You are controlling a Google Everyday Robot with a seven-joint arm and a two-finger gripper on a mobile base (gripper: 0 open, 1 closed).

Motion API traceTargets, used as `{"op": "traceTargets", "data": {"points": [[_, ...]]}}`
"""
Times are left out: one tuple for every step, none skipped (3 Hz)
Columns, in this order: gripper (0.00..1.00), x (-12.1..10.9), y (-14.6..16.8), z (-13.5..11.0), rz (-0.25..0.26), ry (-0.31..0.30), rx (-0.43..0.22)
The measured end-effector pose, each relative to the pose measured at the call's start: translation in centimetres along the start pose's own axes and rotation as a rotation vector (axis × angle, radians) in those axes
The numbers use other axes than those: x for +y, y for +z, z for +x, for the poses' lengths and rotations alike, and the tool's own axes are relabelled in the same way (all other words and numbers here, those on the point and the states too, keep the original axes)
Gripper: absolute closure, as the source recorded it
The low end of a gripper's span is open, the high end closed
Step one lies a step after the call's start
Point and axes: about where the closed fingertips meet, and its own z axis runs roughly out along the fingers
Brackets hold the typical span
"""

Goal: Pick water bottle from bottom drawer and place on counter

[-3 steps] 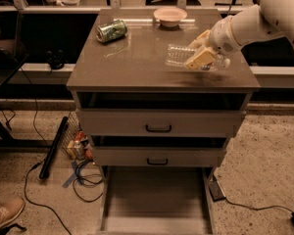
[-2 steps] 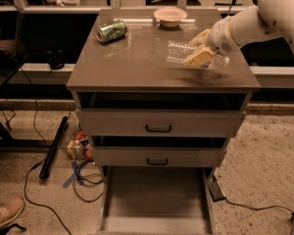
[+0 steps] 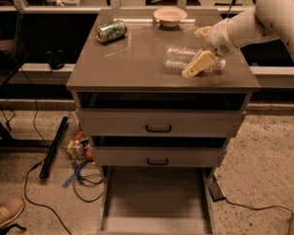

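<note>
Gripper (image 3: 202,48) at right of counter (image 3: 127,65); can (image 3: 111,31), bowl (image 3: 170,16) at back.

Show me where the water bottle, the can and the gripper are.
water bottle (image 3: 177,58): camera view, on its ribbed body, lying on the counter (image 3: 137,67).
can (image 3: 111,31): camera view, on the middle of its side.
gripper (image 3: 193,53): camera view, midway between its fingertips, at the water bottle.

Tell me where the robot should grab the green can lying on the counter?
Probably around its middle, coming straight down from above. The green can lies on its side at the counter's back left, so its round sides are free to pinch, while its ends face sideways. The gripper is over on the right, open around the water bottle.
</note>
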Motion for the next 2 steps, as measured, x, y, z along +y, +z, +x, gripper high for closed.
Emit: {"op": "traceTargets", "data": {"points": [[0.0,0.08,0.11,0.03,-0.002,0.003,-0.004],[0.0,-0.06,-0.8,0.72,0.025,0.026,-0.007]]}}
